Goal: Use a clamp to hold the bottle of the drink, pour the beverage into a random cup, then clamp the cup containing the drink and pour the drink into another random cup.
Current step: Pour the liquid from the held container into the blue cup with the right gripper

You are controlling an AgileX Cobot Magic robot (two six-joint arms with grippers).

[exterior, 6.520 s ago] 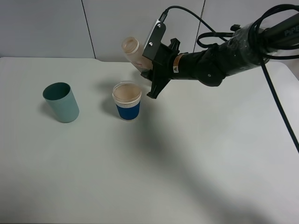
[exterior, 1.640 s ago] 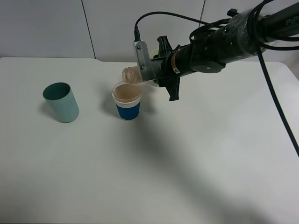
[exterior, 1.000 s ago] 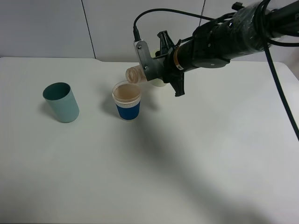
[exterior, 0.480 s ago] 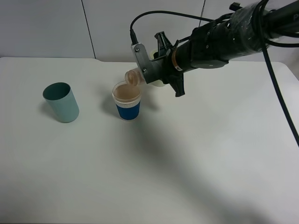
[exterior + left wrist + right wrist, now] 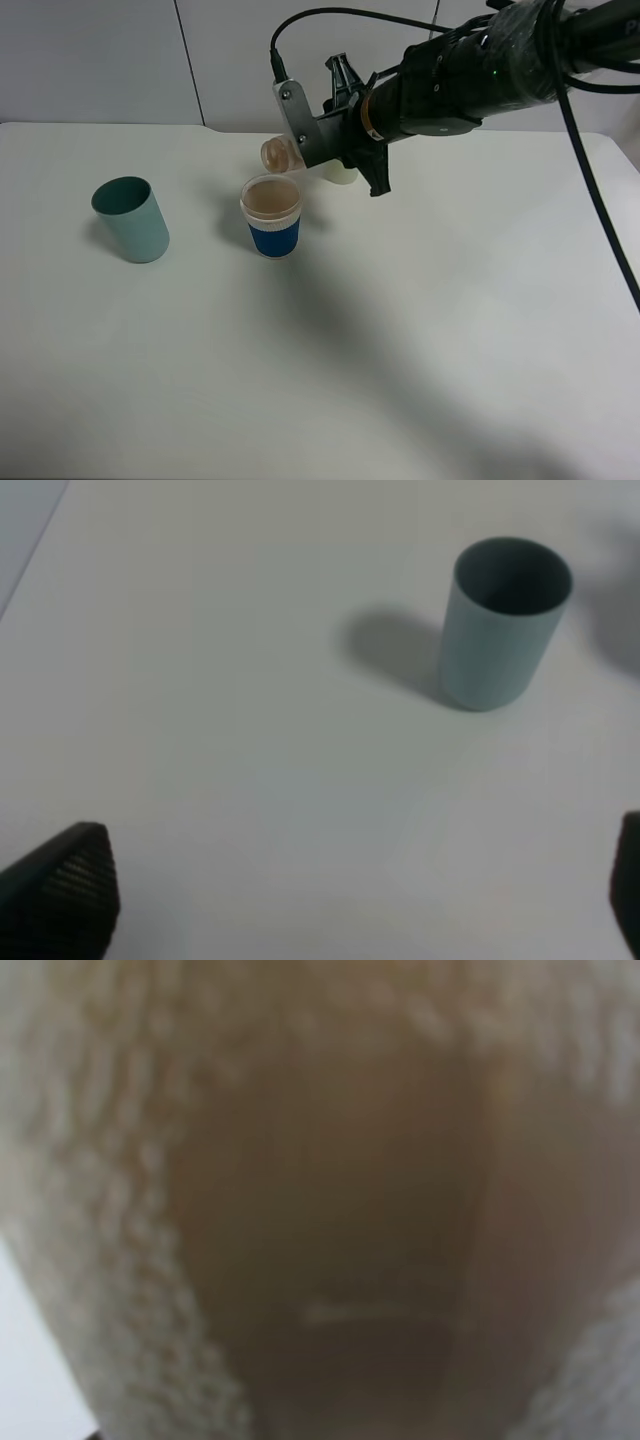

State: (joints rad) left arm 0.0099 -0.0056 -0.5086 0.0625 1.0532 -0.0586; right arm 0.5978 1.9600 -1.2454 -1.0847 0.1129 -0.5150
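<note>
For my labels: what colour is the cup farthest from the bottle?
The cup is plain pale teal; the left wrist view shows it best.

A teal cup point(image 5: 131, 218) stands upright on a white table point(image 5: 420, 340), toward the left side in the high view, with its mouth open. Its inside looks darker than its pale outer wall. A soft shadow lies on the table just beside it. Behind the table's far edge rises a grey wall point(image 5: 100, 60) of flat panels, split by thin vertical seams.

teal cup point(image 5: 131, 221), blue-banded white cup point(image 5: 273, 230)
</note>
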